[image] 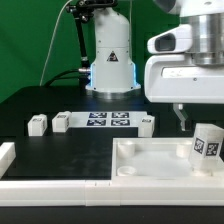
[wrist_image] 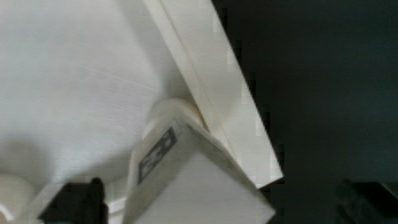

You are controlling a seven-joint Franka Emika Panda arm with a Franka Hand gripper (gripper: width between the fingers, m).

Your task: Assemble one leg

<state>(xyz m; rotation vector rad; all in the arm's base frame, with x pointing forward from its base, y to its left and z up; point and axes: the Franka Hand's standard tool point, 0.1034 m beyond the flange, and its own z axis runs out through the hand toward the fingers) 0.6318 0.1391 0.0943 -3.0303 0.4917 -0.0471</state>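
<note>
One leg (image: 207, 147), a small white block with a black-and-white tag, stands slightly tilted on the large white tray-like top (image: 150, 172), near that top's corner at the exterior view's right. In the wrist view this leg (wrist_image: 205, 185) lies between my two dark fingers (wrist_image: 80, 200), with its tag facing sideways, beside the top's raised rim (wrist_image: 214, 70). My gripper (image: 200, 120) hangs just above the leg. Its jaws stand wide apart with gaps on both sides of the leg (wrist_image: 222, 205), so it is open.
Three more legs lie on the black table: two (image: 38, 124) (image: 62, 121) at the exterior view's left and one (image: 146, 124) right of the marker board (image: 108, 120). The robot base (image: 110, 60) stands behind. A white border (image: 6, 160) runs along the front left.
</note>
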